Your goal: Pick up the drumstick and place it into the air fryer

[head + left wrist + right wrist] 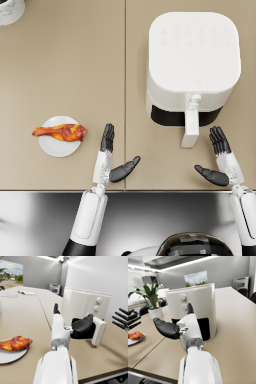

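Nearest, at the bottom of the head view, a grey metal strip runs along the counter's front edge. Just above it the left hand lies at lower centre, fingers straight and thumb spread wide, holding nothing. The right hand lies at lower right in the same pose, fingers apart, also empty. Both sit over bare tan counter, well apart from each other.

At left centre, just beside the left hand, a small round white plate carries the drumstick. It lies on its side across the plate, thick end toward the hand, thin end pointing to the frame's left edge and reaching past the rim. Its skin is glossy orange-red with darker browned patches. Nothing stands between it and the left hand.

Farther back, at upper right, stands the air fryer: white, rounded-square top with faint rows of marks too small to read. Its white handle juts toward the robot between the two hands, with a dark opening behind it. The wrist views show two round knobs on its front.

In the upper left corner, part of a white pot shows; the right wrist view shows a green plant in it.
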